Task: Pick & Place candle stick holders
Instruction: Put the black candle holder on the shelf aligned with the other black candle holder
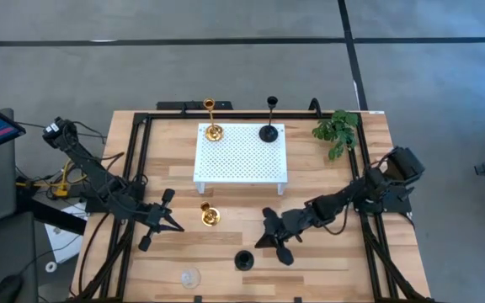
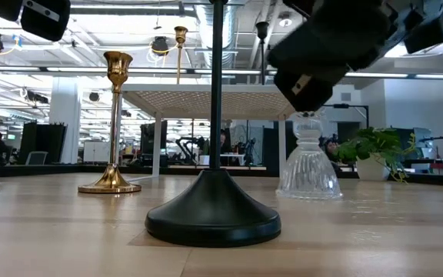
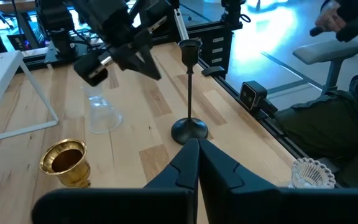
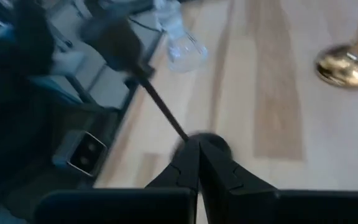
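Observation:
On the white platform [image 1: 241, 172] stand a gold holder [image 1: 214, 132] and a black holder [image 1: 269, 132]. Another gold holder [image 1: 210, 216] stands on the table on its round base. A black holder [image 1: 243, 260] stands nearer the front. A clear glass holder [image 1: 190, 278] is at the near edge. A second glass holder [image 2: 308, 165] stands upright under my right arm and is hidden in the high view. My right gripper [image 4: 197, 144] is shut and empty, just short of the black holder's base [image 4: 213, 142]. My left gripper [image 3: 197, 146] is shut and empty, to the left of the gold holder.
A green plant stands in a white pot at the far right corner. Black rails [image 1: 137, 160] run along the table's sides. A seated person [image 3: 328, 124] shows beyond the near edge in the left wrist view.

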